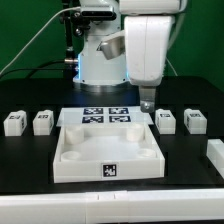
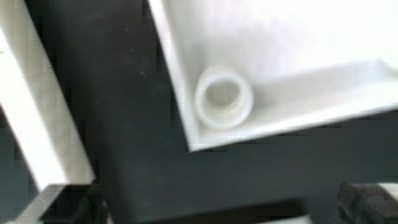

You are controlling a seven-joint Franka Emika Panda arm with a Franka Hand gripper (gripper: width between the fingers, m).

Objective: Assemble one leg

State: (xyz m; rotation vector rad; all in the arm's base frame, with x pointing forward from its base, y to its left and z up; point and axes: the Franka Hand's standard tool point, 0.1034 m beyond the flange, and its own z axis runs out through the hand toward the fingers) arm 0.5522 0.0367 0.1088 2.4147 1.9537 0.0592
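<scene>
Four small white legs with black-and-white tags lie on the black table. Two are at the exterior view's left (image 1: pixel 14 123) (image 1: pixel 42 121) and two at its right (image 1: pixel 166 121) (image 1: pixel 194 122). My gripper (image 1: pixel 147 100) hangs over the table by the near right corner of the large white tray-like part (image 1: pixel 70 150), just left of the nearer right leg and apart from it. In the wrist view the gripper (image 2: pixel 214 205) is open and empty, with dark table between the fingertips (image 2: pixel 63 205). That view shows the tray part's corner and one round hole (image 2: pixel 221 92), but no leg.
The marker board (image 1: pixel 108 117) lies behind the tray part. A white bar (image 1: pixel 100 210) runs along the table's front, and another white piece (image 1: pixel 215 155) sits at the exterior view's right edge. A white strip (image 2: pixel 45 100) shows in the wrist view.
</scene>
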